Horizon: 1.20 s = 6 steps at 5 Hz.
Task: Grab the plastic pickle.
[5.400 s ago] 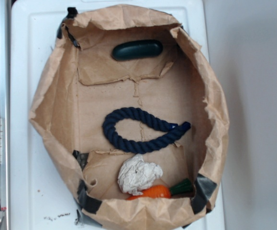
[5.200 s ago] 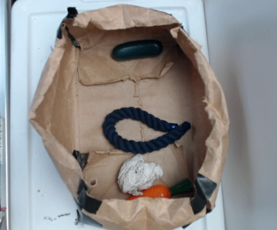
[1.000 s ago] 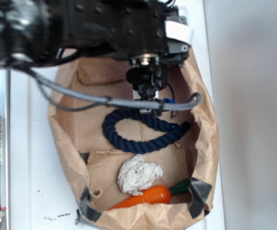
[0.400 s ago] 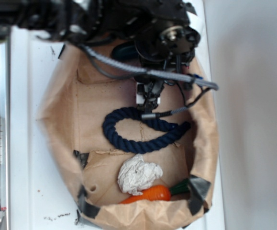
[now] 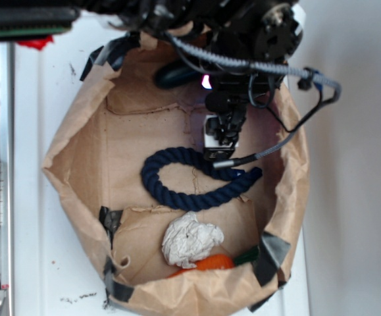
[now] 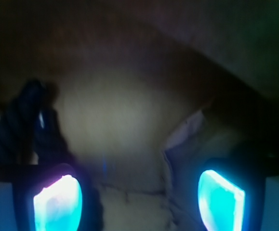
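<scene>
A brown paper bag (image 5: pixel 78 141) lies open on a white table (image 5: pixel 32 217). Inside it, the plastic pickle (image 5: pixel 174 76) sits at the far end of the bag floor, and the black robot arm (image 5: pixel 243 33) covers most of it, so only its left end shows. A dark blue rope loop (image 5: pixel 190 178) lies in the middle of the bag. A crumpled ball of white paper (image 5: pixel 190 240) sits near the front edge, and an orange carrot (image 5: pixel 210 262) peeks out just behind the front wall, touching the paper ball.

The gripper (image 5: pixel 220 141) hangs over the bag floor between the pickle and the rope, just above the rope's top curve. It holds nothing. In the wrist view its two glowing fingers (image 6: pixel 57 202) stand wide apart with bare brown paper between them.

A moment ago the arm's big round part was more to the left and covered more of the bag's top. Now it sits nearer the far right corner, and the gripper has slid a bit right too. The bag's walls have changed shape, and less of the carrot shows.

Only the wrist view shows the gap between the fingers, with a dark blurry shape at the left that may be the rope. Only the outside view shows the pickle, the carrot and the paper ball.
</scene>
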Tool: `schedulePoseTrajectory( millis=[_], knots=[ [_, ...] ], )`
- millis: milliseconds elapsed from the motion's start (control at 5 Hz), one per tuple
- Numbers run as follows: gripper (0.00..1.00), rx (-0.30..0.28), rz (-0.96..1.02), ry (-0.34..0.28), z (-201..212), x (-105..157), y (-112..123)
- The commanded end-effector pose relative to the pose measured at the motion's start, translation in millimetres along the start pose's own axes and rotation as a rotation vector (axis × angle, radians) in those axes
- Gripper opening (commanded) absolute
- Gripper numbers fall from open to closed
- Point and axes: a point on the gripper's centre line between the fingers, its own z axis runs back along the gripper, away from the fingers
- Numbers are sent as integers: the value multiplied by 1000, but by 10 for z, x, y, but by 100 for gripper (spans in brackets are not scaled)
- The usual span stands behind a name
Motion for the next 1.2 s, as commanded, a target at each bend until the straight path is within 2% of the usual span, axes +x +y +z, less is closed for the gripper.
schedulePoseTrajectory(
  millis=[0,200,600,800,1000],
  knots=[
    [100,-12,-108,-323,734,-490,-191],
    [100,100,-130,-415,720,-520,-207],
    [100,214,-34,-388,533,-279,-75],
    [100,242,32,-361,538,-168,-22],
    [100,261,52,-355,538,-191,-9]
  ],
)
